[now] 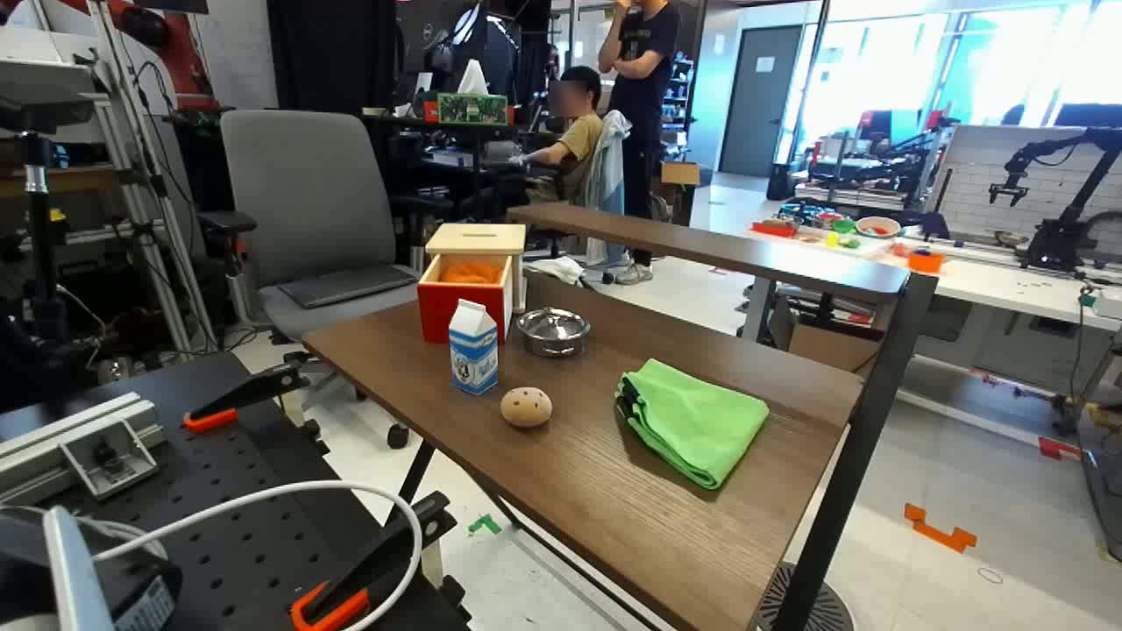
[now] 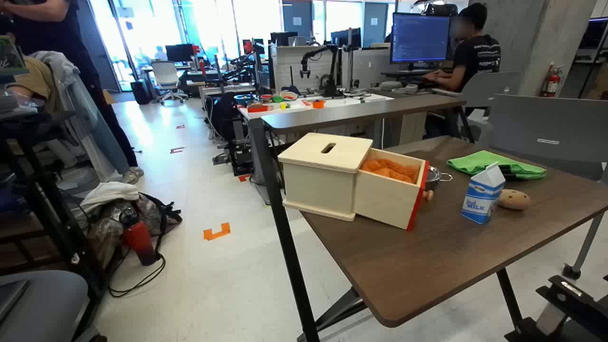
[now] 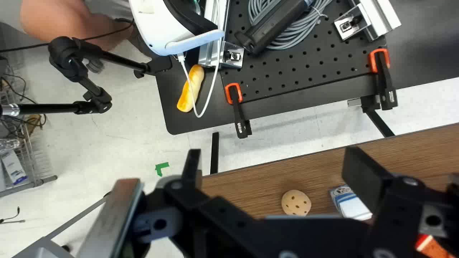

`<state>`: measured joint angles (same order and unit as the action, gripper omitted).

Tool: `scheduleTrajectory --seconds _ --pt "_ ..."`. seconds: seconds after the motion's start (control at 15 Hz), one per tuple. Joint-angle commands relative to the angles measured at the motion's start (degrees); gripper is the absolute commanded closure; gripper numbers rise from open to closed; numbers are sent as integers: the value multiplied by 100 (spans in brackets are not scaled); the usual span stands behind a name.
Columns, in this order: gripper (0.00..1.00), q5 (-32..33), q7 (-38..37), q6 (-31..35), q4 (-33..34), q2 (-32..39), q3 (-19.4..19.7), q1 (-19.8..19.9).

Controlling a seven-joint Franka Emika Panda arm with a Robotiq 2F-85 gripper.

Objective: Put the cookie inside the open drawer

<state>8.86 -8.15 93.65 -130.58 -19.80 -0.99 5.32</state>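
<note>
Round tan spotted cookie (image 3: 296,202) beyond gap between wide-parted black fingers (image 3: 363,179), wrist view; folded green cloth (image 1: 697,422): both exterior views only.

Tan cookie (image 1: 526,407) with dark spots; red-fronted drawer (image 1: 435,311); green cloth (image 1: 697,425); blue-and-white carton (image 1: 473,352); blurred hand (image 3: 276,172), seemingly black.

Glossy metal bowl (image 1: 553,337), matt cloth (image 1: 701,421), smooth wooden drawer (image 2: 385,197), matt cookie (image 1: 526,408)

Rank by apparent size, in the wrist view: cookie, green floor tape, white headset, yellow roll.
Largest: white headset, cut off by the top edge.
Middle, unranked: yellow roll, longer, and cookie, broader; too close to call.
Smallest: green floor tape.
</note>
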Motion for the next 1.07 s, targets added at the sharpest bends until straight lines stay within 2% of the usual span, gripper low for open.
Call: scheduleTrajectory --seconds 0.0,0.93,1.0 --pt "0 17 -20 -10 12 3 68 -78" --pt "0 17 -20 -9 19 2 68 -78" --pt "0 56 -323 269 -127 -23 17 -51"
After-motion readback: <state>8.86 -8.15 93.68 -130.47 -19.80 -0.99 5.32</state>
